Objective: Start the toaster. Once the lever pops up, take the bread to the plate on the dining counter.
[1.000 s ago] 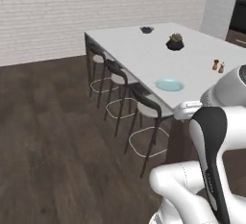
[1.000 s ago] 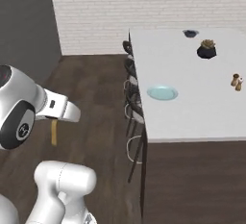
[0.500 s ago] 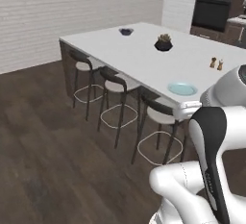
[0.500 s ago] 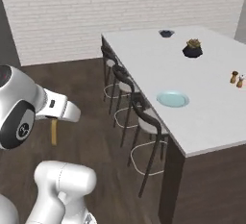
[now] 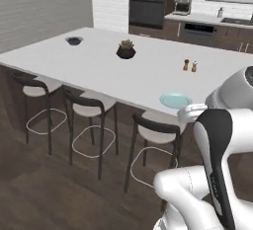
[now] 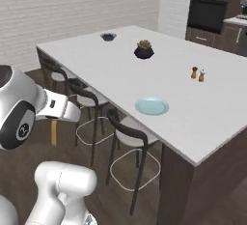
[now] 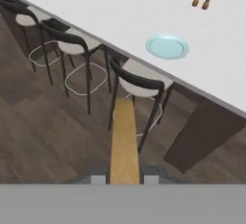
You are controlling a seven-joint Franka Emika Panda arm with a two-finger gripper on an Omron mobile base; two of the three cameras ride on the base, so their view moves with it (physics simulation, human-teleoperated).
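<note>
Gripping bread (image 7: 124, 141) near plate (image 7: 166, 46)

We are seeing the bread (image 7: 124, 141) sticking edge-on out of the gripper (image 7: 124, 180), a thin golden-brown slice pinched between the two dark fingertips and running up the middle of the hand view; in the right base view it is hanging as a tan strip (image 6: 53, 132) just under the white wrist, above the dark floor. The plate (image 5: 175, 100) is sitting flat and bare, round pale teal-blue, near the stool-side edge of the dining counter (image 5: 99, 66), a large white top on a dark brown wood base. The bread is hovering off the counter, well apart from the plate. The toaster is not being identified.
</note>
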